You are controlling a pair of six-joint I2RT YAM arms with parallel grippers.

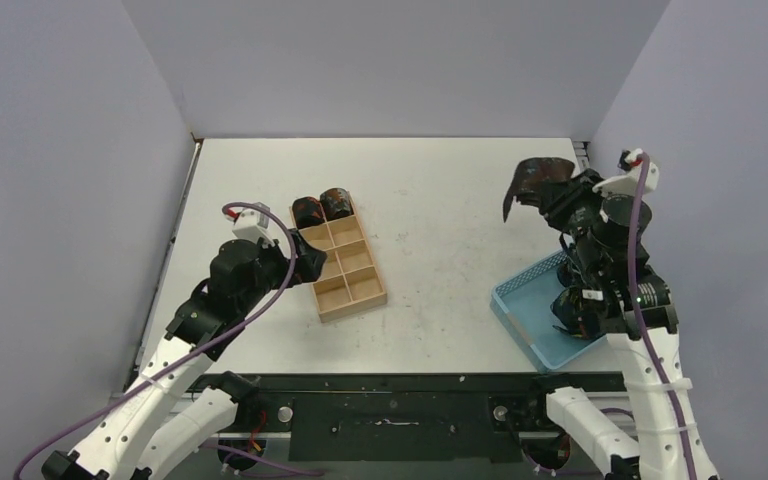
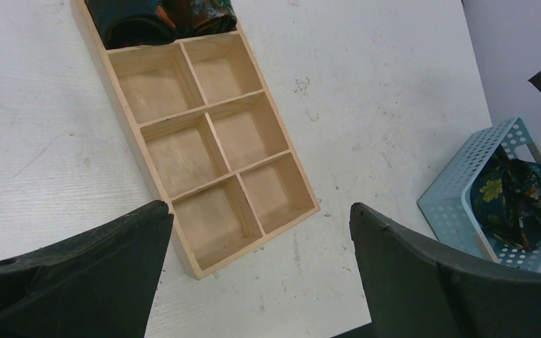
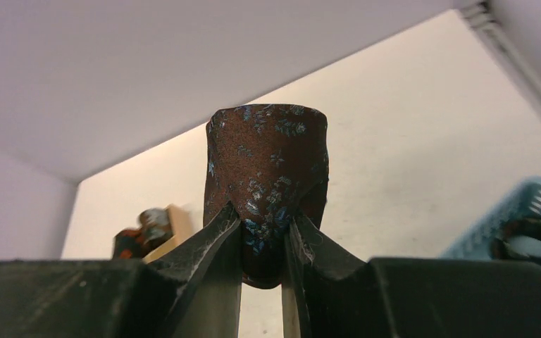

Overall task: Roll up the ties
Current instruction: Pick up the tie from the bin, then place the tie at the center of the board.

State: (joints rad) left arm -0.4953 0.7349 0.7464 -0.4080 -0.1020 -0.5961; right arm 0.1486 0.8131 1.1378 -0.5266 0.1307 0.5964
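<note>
Two dark coiled ties (image 1: pixel 322 207) sit in the far pair of compartments of the tan wooden eight-compartment tray (image 1: pixel 352 292). The right gripper (image 3: pixel 262 239) pinches a brown-black patterned tie (image 3: pixel 268 162) aloft near the white table's (image 1: pixel 440 200) far right edge, beyond the light blue plastic basket (image 1: pixel 525 315). The left gripper (image 2: pixel 259 211) hangs spread wide, holding nothing, by the tray's left edge; broad tabletop separates tray and basket.
</note>
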